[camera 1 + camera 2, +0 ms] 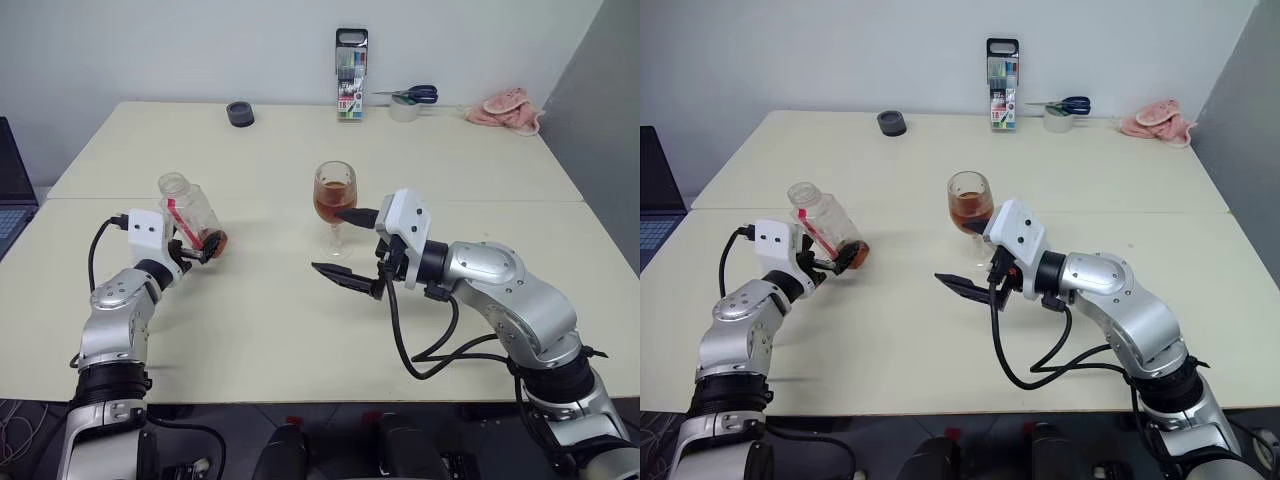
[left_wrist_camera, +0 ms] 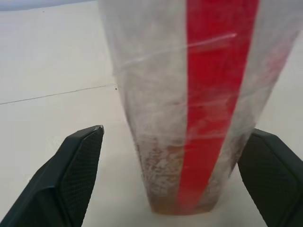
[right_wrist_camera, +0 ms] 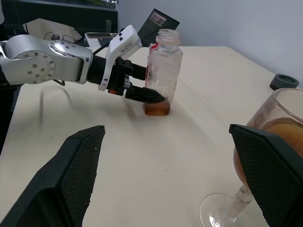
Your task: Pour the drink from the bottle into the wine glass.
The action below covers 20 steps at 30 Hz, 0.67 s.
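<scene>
bottle (image 3: 162,71) upright between open left end effector (image 2: 173,177) fingers

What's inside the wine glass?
The wine glass holds reddish-brown drink, filling roughly the lower half of its bowl. The right gripper's finger covers a bit of the bowl's lower side, so the very bottom there is hidden.

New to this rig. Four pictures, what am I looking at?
Two views come from the humanoid's head, and one from each wrist, looking along that gripper's black fingers. On the cream table the near-empty uncapped bottle stands upright between the open jaws of the left gripper; a little reddish-brown drink remains in its base. The right gripper is open beside the wine glass, now about half full. At the far edge: marker case, scissors, pink cloth, dark cap.
</scene>
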### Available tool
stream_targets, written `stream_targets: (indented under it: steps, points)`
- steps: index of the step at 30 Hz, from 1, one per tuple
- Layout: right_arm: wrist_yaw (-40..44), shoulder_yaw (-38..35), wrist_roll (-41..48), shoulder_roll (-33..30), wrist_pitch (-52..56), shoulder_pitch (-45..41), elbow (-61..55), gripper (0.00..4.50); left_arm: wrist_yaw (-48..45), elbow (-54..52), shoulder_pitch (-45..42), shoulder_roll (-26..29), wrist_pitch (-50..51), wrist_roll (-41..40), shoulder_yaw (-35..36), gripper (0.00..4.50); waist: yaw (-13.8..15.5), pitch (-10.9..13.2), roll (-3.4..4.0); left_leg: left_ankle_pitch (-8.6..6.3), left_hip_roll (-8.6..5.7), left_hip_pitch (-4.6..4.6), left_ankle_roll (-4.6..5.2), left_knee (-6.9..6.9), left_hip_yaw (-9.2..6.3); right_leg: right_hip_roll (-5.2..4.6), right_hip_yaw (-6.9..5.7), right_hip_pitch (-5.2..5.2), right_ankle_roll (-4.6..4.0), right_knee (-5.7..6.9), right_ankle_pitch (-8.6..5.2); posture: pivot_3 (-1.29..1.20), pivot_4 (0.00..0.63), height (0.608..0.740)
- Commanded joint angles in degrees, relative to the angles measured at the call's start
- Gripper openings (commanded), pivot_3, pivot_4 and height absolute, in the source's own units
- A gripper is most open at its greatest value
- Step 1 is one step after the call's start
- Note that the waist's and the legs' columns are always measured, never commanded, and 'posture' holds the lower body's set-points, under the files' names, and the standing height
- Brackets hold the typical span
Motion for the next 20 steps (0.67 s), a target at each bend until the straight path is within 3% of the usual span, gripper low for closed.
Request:
stream_targets:
  steps: [1, 7, 12, 20]
  points:
    - [0.4, -0.9, -0.8, -1.1, -1.6, 2.1, -1.3, 4.5, 0.0, -5.0, 3.1, 0.2, -1.8, 0.1, 0.7, 4.46, 0.0, 0.0, 0.0, 0.0, 0.0, 0.0, 0.0, -0.01, 0.0, 0.0, 0.0, 0.0, 0.0, 0.0, 0.0, 0.0, 0.15, 0.74]
    - [-2.6, -4.0, -5.2, 0.0, -12.9, 12.7, 2.1, 4.5, 4.2, -17.4, 11.7, -2.1, 2.2, -3.0, 4.4, 4.46, 0.3, 0.0, -0.03, -0.01, 0.04, -0.01, 0.0, -0.04, 0.0, -0.04, 0.01, 0.01, 0.0, -0.06, 0.0, 0.0, 0.15, 0.74]
    - [-10.0, -10.4, -6.8, 8.5, -26.1, 22.9, 8.3, 4.5, 8.3, -27.2, 19.1, -3.9, 3.6, -1.9, 5.8, 4.46, 0.4, 0.0, -0.03, -0.02, 0.06, 0.05, 0.0, -0.08, 0.05, 0.0, 0.05, 0.05, 0.01, -0.06, 0.0, 0.0, 0.15, 0.74]
    - [-15.0, -11.1, -9.9, 15.5, -34.1, 28.0, 13.6, 4.5, 12.2, -31.8, 22.7, -8.1, 2.6, -1.3, 6.1, 4.46, 0.4, 0.0, -0.02, -0.02, 0.07, 0.11, 0.0, -0.13, 0.1, 0.05, 0.08, 0.07, 0.02, -0.06, 0.0, 0.0, 0.15, 0.74]
